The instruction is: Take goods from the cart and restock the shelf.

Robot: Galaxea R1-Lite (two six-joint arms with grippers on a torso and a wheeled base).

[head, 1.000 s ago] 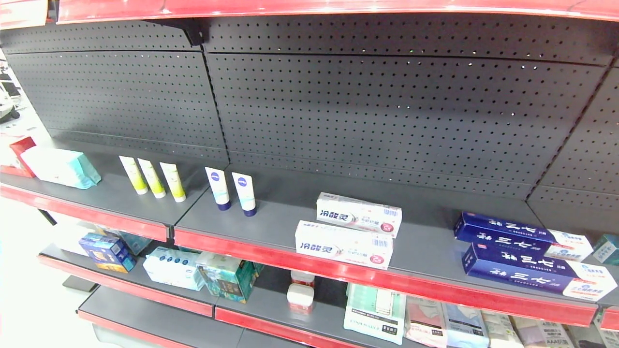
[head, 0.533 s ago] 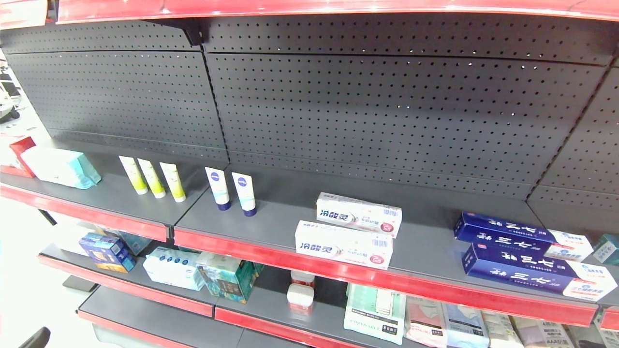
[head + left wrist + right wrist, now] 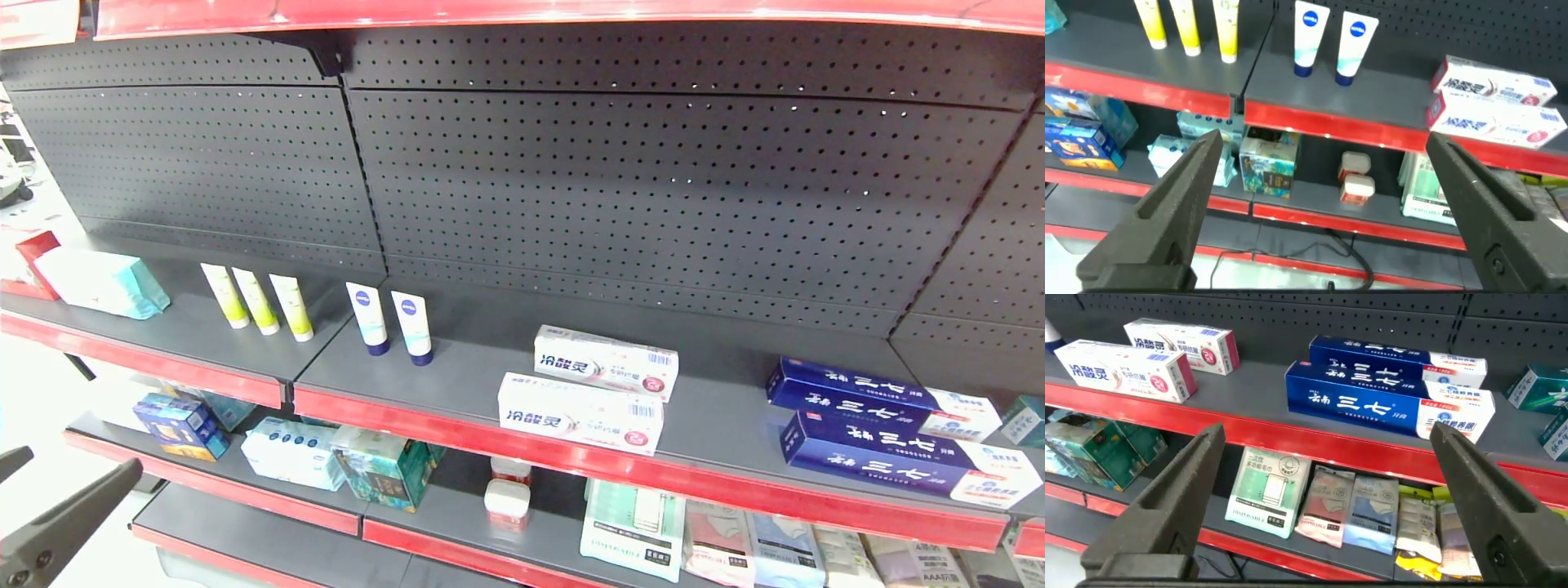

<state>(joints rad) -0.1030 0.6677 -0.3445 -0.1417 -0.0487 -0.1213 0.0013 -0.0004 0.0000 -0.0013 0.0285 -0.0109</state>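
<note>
The dark shelf (image 3: pixel 473 359) with a red front edge carries three yellow-green tubes (image 3: pixel 257 300), two white-and-blue tubes (image 3: pixel 392 322), two white toothpaste boxes (image 3: pixel 581 412) and two blue toothpaste boxes (image 3: pixel 882 453). My left gripper (image 3: pixel 77 459) is at the lower left, in front of the lower shelves. It is open and holds nothing (image 3: pixel 1323 140), facing the white-and-blue tubes (image 3: pixel 1327 41). My right gripper (image 3: pixel 1327 433) is also open and holds nothing. It hangs in front of the shelf edge between the white boxes (image 3: pixel 1127 369) and the blue boxes (image 3: pixel 1388 400).
A pale blue soft pack (image 3: pixel 106 282) lies at the shelf's far left and a green box (image 3: pixel 1024 420) at its far right. The lower shelf (image 3: pixel 457 523) holds boxes, tissue packs, small jars and bagged goods. A perforated back panel (image 3: pixel 620 188) rises behind.
My left gripper has risen into the head view at the lower left corner. The goods on the shelf have not moved.
</note>
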